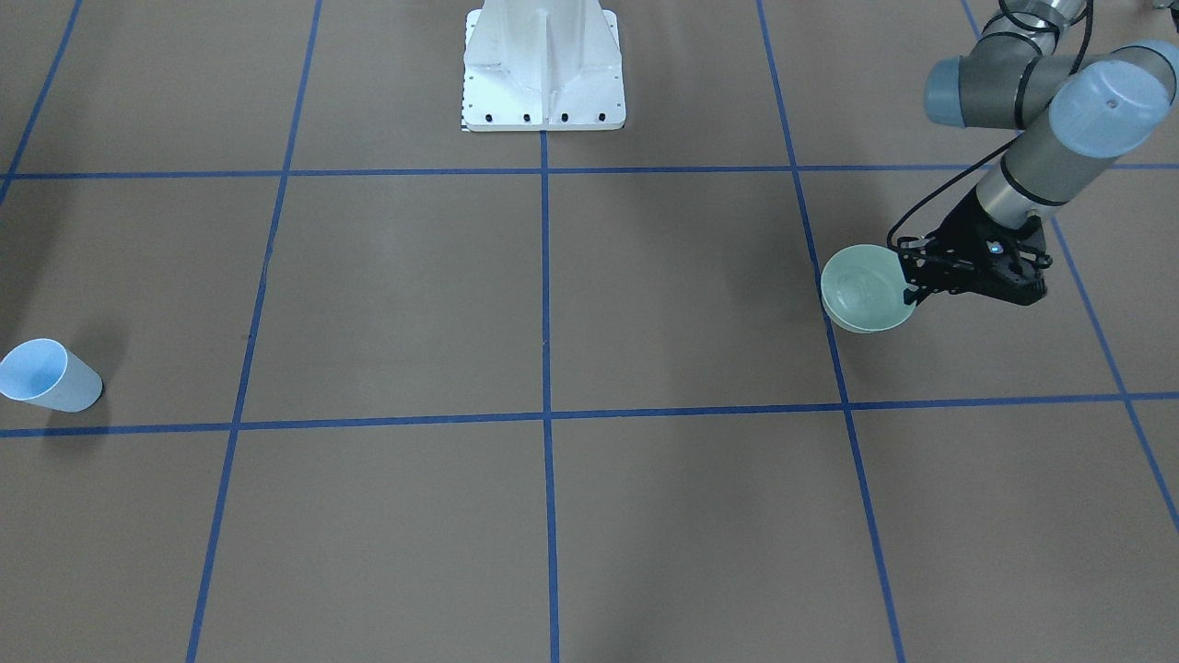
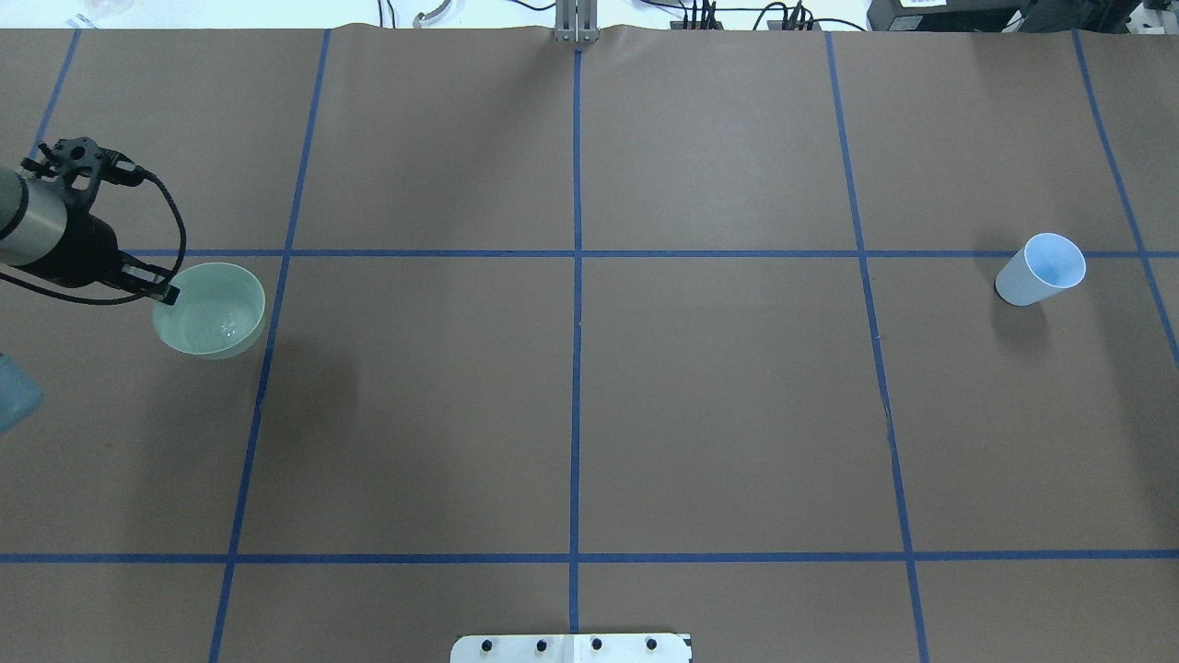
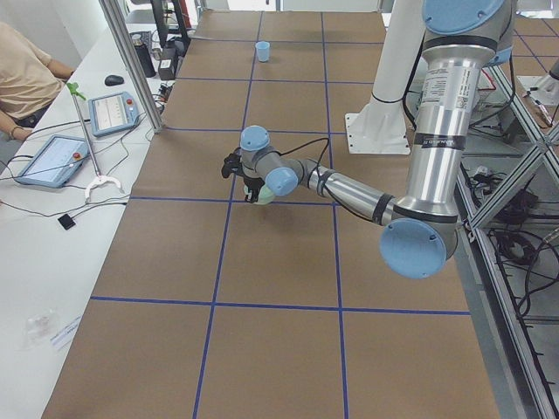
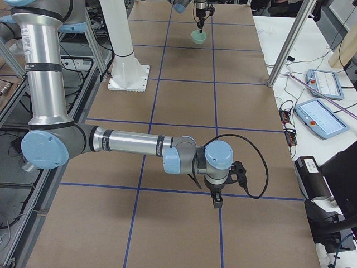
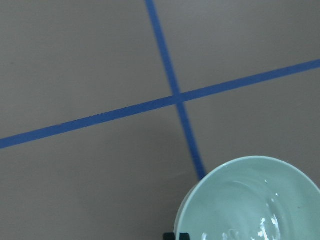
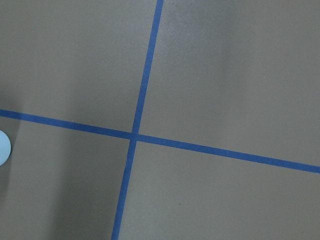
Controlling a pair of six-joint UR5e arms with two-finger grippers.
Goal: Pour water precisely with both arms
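A pale green bowl [image 1: 861, 287] is held above the table's left side, also in the overhead view [image 2: 210, 308] and the left wrist view [image 5: 250, 200]. My left gripper [image 1: 912, 295] is shut on the bowl's near rim, as the overhead view [image 2: 171, 294] also shows. A light-blue cup [image 2: 1041, 269] stands upright and alone at the far right [image 1: 48, 376]. My right gripper [image 4: 216, 200] points down over bare table and shows only in the exterior right view. I cannot tell whether it is open or shut.
The white pedestal [image 1: 543, 74] stands at the robot's edge, mid-table. Blue tape lines [image 2: 577, 276] grid the brown table. A side bench with tablets [image 3: 52, 159], a metal post [image 3: 131, 61] and a seated person runs along the far edge.
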